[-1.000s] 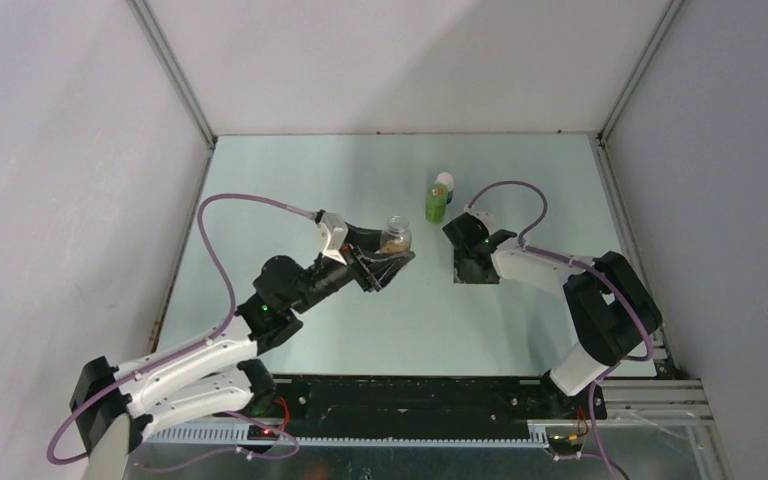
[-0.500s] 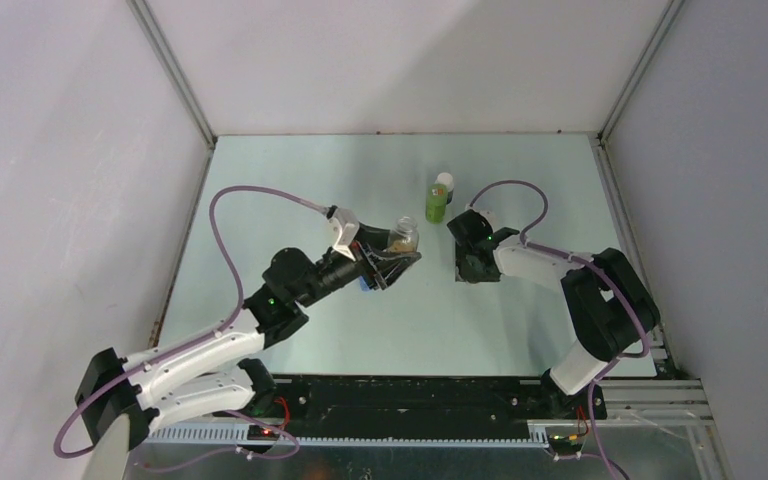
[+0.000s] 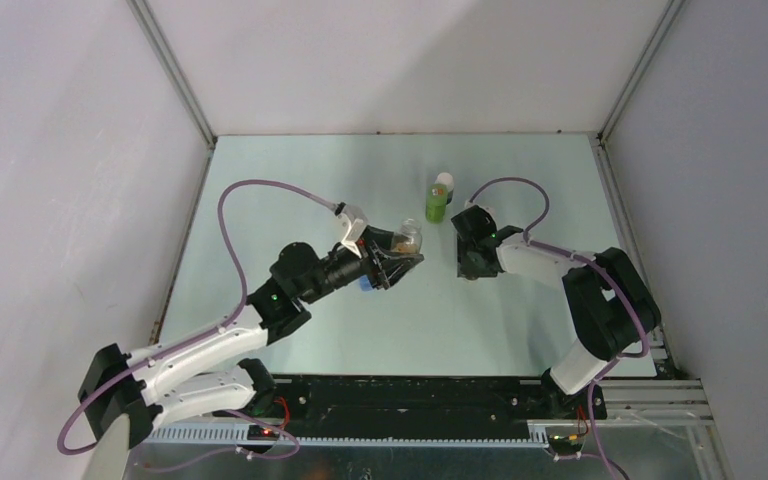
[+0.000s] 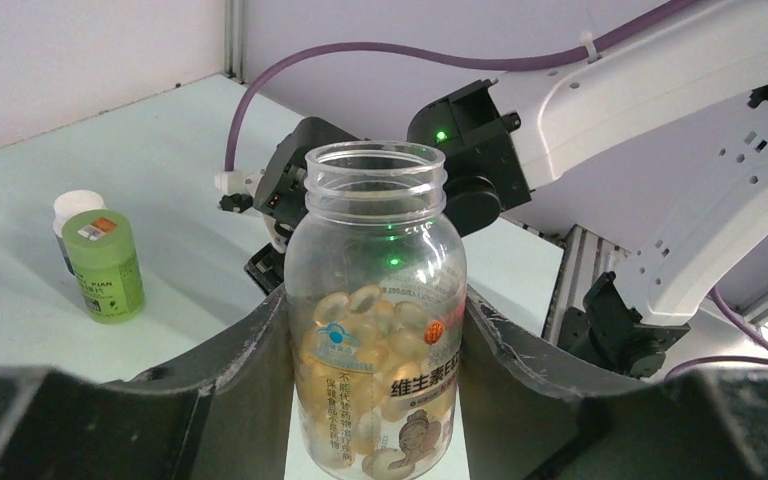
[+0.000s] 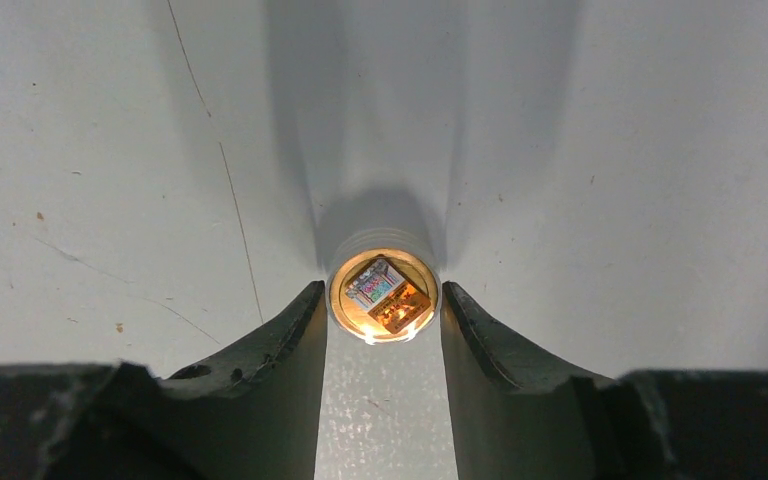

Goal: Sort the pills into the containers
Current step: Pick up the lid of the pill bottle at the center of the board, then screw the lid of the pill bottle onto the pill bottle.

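Observation:
My left gripper (image 3: pixel 398 260) is shut on a clear, uncapped bottle (image 3: pixel 407 238) part full of yellow softgel pills and holds it above the table, slightly tilted. In the left wrist view the bottle (image 4: pixel 376 250) stands between my fingers (image 4: pixel 250 350), its mouth open. My right gripper (image 3: pixel 471 264) points down at the table. In the right wrist view its fingertips (image 5: pixel 305 310) press both sides of a round gold cap (image 5: pixel 384 295) with a sticker, on top of a small clear jar standing on the table.
A green bottle (image 3: pixel 436 204) stands at the back middle with a white-capped bottle (image 3: pixel 445 182) just behind it; both show in the left wrist view (image 4: pixel 105 265). A small blue thing (image 3: pixel 365 284) shows under my left gripper. Frame posts rise at the corners.
My left gripper has moved right with the pill bottle, closer to the right gripper. My right gripper has shifted slightly toward the back and stays low at the table.

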Robot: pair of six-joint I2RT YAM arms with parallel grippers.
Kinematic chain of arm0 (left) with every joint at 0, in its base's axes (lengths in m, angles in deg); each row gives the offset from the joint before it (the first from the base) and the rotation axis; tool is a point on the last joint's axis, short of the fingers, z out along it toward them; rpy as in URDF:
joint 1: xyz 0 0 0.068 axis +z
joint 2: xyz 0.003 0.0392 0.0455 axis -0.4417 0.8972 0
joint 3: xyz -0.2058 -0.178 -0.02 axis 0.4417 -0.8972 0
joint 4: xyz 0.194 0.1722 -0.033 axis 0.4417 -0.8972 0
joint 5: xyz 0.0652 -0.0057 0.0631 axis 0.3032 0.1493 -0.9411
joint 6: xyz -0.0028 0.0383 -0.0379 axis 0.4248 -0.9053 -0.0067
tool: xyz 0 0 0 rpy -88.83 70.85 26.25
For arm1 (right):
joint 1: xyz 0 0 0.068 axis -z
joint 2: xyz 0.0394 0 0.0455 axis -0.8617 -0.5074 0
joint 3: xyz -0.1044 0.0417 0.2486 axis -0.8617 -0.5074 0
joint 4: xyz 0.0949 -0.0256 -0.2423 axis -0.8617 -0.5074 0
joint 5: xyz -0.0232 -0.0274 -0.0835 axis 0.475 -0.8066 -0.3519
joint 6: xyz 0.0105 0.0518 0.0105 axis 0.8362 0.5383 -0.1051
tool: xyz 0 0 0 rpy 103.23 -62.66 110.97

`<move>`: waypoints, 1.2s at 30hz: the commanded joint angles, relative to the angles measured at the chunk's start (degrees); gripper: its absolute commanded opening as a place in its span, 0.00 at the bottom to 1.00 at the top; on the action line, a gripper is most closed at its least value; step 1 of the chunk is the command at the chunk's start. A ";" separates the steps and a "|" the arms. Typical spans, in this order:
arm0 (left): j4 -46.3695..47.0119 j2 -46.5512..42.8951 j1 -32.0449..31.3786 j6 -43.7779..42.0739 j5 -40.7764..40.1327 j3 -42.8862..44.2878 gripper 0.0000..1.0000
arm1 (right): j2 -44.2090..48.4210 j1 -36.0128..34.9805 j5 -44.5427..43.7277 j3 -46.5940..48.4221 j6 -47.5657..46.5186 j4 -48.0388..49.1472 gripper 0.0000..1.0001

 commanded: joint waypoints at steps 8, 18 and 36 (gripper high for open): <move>-2.87 0.80 0.39 -5.69 0.71 3.11 0.00 | 12.01 2.86 9.08 1.91 -3.30 -1.24 0.40; -11.53 3.21 3.16 -16.18 2.59 4.98 0.00 | 30.93 4.26 25.25 1.92 -4.55 -1.86 0.44; -17.66 9.82 3.52 -36.88 6.14 11.21 0.00 | 42.73 4.78 43.02 3.84 0.71 4.69 0.47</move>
